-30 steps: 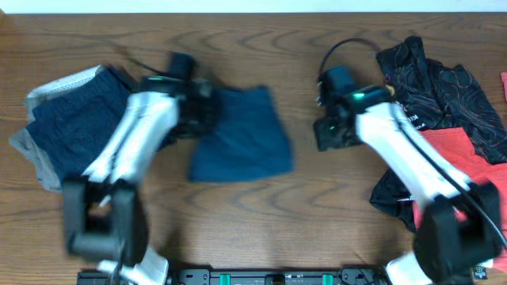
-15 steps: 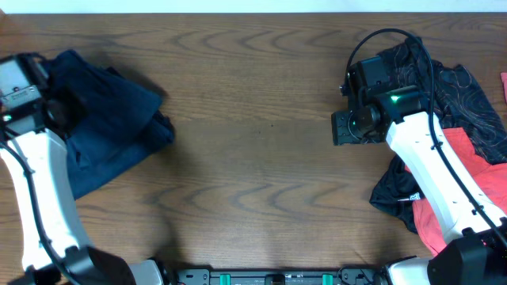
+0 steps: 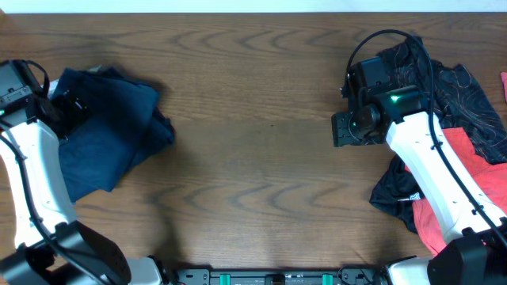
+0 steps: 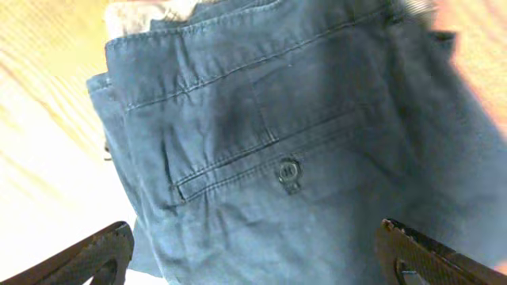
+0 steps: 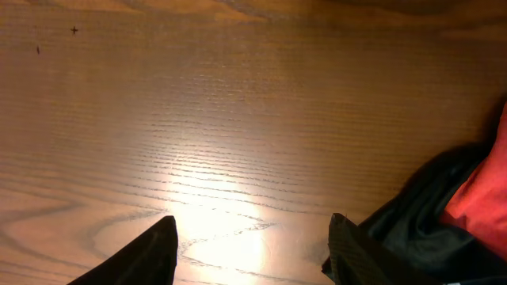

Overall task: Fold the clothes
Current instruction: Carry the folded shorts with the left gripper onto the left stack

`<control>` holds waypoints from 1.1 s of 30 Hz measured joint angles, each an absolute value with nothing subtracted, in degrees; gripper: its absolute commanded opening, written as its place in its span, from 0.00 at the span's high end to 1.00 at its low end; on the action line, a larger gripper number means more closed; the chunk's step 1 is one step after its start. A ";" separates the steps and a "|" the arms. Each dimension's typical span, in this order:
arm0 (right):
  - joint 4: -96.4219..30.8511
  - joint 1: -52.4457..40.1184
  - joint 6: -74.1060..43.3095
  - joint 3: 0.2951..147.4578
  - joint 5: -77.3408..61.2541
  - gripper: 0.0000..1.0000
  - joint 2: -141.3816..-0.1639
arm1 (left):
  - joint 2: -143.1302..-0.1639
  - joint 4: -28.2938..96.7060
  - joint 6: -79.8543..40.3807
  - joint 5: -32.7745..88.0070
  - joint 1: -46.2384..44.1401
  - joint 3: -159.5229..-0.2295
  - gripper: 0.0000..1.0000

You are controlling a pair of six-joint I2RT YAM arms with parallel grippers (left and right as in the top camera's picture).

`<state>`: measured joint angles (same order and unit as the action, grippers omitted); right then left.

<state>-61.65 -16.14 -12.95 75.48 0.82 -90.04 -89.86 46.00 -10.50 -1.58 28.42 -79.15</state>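
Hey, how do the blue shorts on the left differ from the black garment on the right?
The blue shorts are plain navy; the black garment carries a thin line print. The shorts lie at the table's left with a buttoned pocket facing up; the black garment lies at the right, partly under a red garment. The shorts are folded fairly flat; the black garment is rumpled, not neatly folded.

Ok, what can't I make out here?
- Overhead: the left arm covers the left part of the navy shorts, hiding their fold there.
- Left wrist: pale fabric shows only as a sliver at the top edge, behind the shorts.
- Overhead: the red garment is cut by the right edge and crossed by the right arm.
- Overhead: a pink scrap at the right edge is too small to identify.
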 measured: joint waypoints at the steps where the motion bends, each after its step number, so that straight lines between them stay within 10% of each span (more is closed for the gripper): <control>1: -61.65 -16.14 -12.95 75.48 0.82 0.39 -90.04 | -89.12 45.91 -10.50 -0.32 28.29 -79.15 0.02; 9: -61.30 -16.14 -12.95 75.48 0.82 0.39 -90.04 | -85.58 49.78 -8.23 12.45 16.86 -79.18 0.04; 13: -61.65 -16.14 -12.95 75.48 0.82 0.39 -90.04 | -87.70 53.91 -7.46 14.72 7.44 -77.43 0.57; 19: -62.46 -16.14 -12.95 75.48 0.82 0.40 -90.04 | -93.89 54.76 -7.68 13.47 -0.71 -71.85 0.67; 23: -62.72 -16.14 -12.95 75.48 0.82 0.39 -90.04 | -99.04 52.90 -8.32 12.32 -1.26 -69.49 0.93; 33: -63.40 -16.14 -12.80 75.48 0.82 0.39 -90.04 | -107.92 43.09 -8.21 5.80 3.18 -68.84 0.88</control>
<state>-63.40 -16.14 -12.80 75.48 0.82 -90.04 -107.92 43.09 -8.21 5.80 3.18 -68.84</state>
